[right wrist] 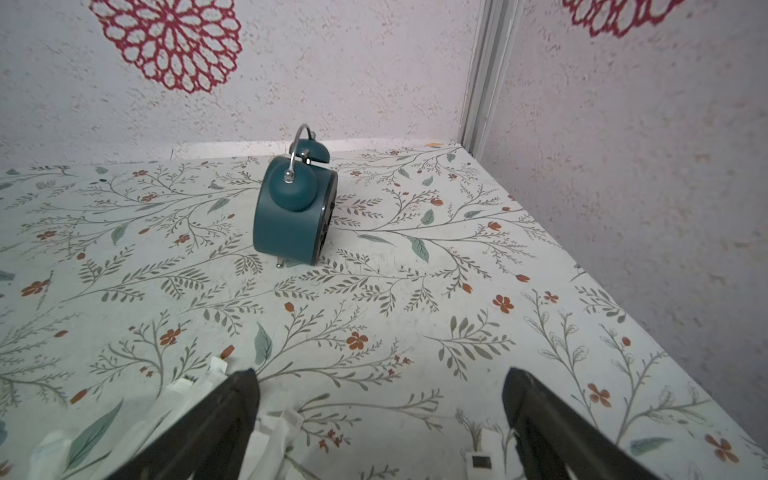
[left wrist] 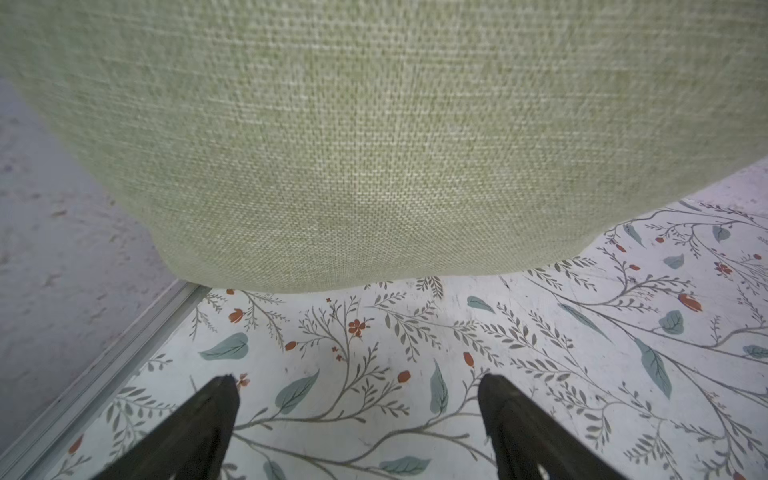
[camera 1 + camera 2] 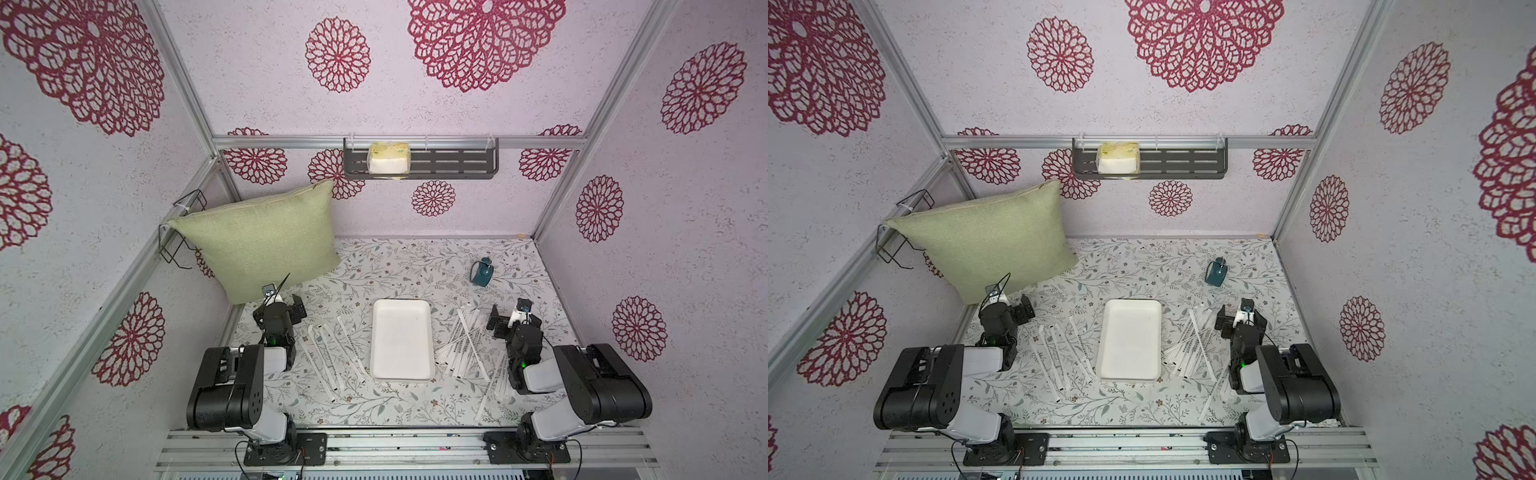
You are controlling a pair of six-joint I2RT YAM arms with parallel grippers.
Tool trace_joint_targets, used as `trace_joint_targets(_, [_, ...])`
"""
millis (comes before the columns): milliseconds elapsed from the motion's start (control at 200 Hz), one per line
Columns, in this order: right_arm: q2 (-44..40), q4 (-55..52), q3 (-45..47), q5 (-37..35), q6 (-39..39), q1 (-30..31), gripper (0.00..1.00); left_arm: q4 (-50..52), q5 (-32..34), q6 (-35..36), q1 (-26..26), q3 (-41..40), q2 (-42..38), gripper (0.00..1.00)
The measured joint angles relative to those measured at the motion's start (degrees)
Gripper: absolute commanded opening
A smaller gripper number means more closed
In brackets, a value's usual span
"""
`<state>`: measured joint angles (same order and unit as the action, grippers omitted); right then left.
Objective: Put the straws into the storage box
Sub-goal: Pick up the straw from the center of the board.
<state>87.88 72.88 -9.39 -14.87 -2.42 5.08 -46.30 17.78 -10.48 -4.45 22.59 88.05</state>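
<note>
The storage box (image 3: 401, 340) is sitting empty — straws (image 3: 459, 353) are lying at its three and nine o'clock; left gripper (image 2: 357, 382), right gripper (image 1: 380, 378) gaping wide, holding nothing.

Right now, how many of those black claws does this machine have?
2. The left gripper sits near the green pillow's lower corner; the right gripper is beside the straws right of the white tray, facing the teal alarm clock. Both are open and empty.

Plain white box (image 3: 401, 340); white straws (image 3: 461, 349) with black print. White surface (image 3: 415, 266) patterned with grey-green leafy sprigs and small red flowers. Pale green woven cushion (image 3: 257, 245), teal clock (image 3: 481, 275), dark grey shelf (image 3: 457, 167), lilac walls (image 3: 270, 83) with large crimson rosettes.
</note>
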Motion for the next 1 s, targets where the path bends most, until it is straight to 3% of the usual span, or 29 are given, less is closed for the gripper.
trace_joint_targets(770, [0.31,4.42,-0.15,-0.66,0.68,0.20,0.99,-2.78,0.83,1.27,-0.44,0.20,0.22,0.98])
trace_joint_targets(886, [-1.40,1.92,-0.57,-3.19,1.73,1.79,0.99,-2.10,1.70,1.29,-0.37,-0.04,-1.07,0.98])
trace_joint_targets(1001, [-9.79,-7.85,-4.02,-10.80,3.13,7.91,0.99,2.69,7.89,2.01,2.62,-0.09,-9.86,0.98])
